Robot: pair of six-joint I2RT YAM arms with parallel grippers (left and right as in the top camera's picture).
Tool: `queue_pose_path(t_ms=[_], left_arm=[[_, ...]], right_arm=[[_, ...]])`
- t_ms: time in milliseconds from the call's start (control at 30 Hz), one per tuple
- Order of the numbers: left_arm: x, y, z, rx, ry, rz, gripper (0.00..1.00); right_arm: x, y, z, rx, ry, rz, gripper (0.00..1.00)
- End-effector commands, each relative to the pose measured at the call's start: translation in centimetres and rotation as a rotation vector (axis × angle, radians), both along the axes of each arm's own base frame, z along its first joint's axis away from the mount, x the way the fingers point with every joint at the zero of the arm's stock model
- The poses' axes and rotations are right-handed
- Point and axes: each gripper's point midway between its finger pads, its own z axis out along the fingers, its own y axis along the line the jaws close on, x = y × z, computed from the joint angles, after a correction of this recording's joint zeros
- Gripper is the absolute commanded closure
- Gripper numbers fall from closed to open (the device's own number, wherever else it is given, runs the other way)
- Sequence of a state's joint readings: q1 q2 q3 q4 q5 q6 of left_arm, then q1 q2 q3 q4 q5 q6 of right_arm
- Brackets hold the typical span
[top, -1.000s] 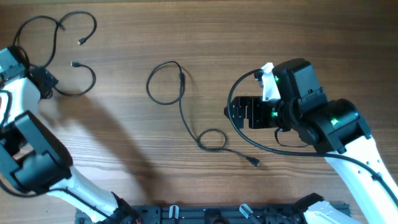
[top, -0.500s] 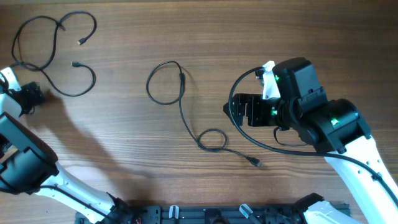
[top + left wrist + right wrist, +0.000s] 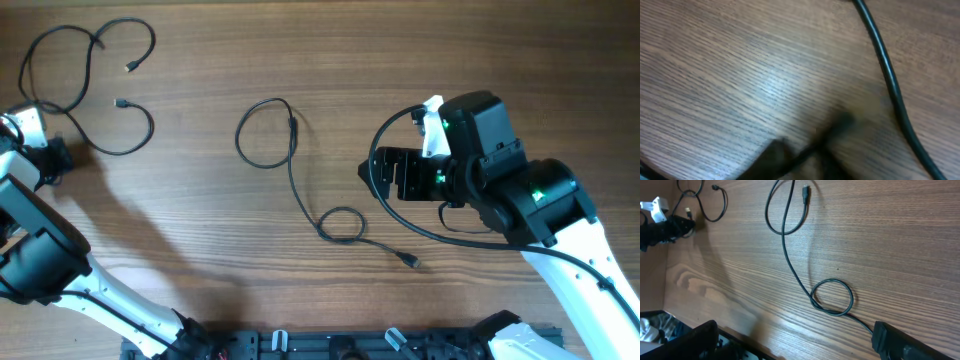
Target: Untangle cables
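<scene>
Two thin black cables lie apart on the wooden table. One cable (image 3: 152, 128) curls at the far left, with small plug ends. The other cable (image 3: 291, 165) runs from a loop at centre down through a small ring (image 3: 832, 297) to a plug (image 3: 410, 262). My left gripper (image 3: 55, 156) sits at the table's left edge, just below the left cable. In the blurred left wrist view that cable (image 3: 887, 70) passes to the right of the left gripper (image 3: 810, 150), which is closing on a thin black cable end. My right gripper (image 3: 372, 175) hovers open, right of the centre cable and off it.
The right arm's thicker black wire (image 3: 440, 238) arcs around its wrist, just above the centre cable's plug. A black rail (image 3: 340, 345) runs along the table's near edge. The left arm's white links (image 3: 100, 295) cross the lower left.
My left gripper has drawn back left and slightly down from the left cable, and its jaws are closing. That cable lies still. The right arm has barely moved.
</scene>
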State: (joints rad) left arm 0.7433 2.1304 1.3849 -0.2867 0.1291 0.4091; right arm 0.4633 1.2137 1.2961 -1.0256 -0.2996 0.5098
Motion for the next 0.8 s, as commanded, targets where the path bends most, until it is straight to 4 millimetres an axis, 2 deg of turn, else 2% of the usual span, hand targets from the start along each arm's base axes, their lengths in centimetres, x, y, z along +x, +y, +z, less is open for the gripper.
queue_pose_path(t_ms=[0, 100, 200, 233, 267, 400, 767], left_arm=[[-0.2, -0.6, -0.8, -0.046, 0.014, 0.016, 0.96], [-0.3, -0.9, 0.0, -0.095, -0.012, 0.106, 0.96], [-0.1, -1.2, 3.0, -0.124, -0.067, 0.187, 0.96], [0.1, -1.6, 4.0, -0.130, -0.084, 0.179, 0.96], [0.7, -2.8, 6.4, -0.155, -0.135, 0.137, 0.96], [1.9, -4.8, 8.6, -0.195, -0.192, 0.070, 0.96], [5.5, -8.5, 9.3, -0.172, -0.230, -0.041, 0.93]], right_arm=[[0.0, 0.3, 0.2, 0.018, 0.009, 0.001, 0.00], [0.0, 0.3, 0.2, 0.018, 0.009, 0.001, 0.00], [0.0, 0.3, 0.2, 0.015, 0.005, 0.007, 0.00], [0.0, 0.3, 0.2, 0.013, 0.002, 0.011, 0.00], [0.0, 0.3, 0.1, 0.006, -0.002, 0.021, 0.00], [-0.1, 0.3, 0.1, 0.004, -0.002, 0.025, 0.01], [-0.2, 0.2, 0.0, -0.006, -0.005, 0.039, 0.00]])
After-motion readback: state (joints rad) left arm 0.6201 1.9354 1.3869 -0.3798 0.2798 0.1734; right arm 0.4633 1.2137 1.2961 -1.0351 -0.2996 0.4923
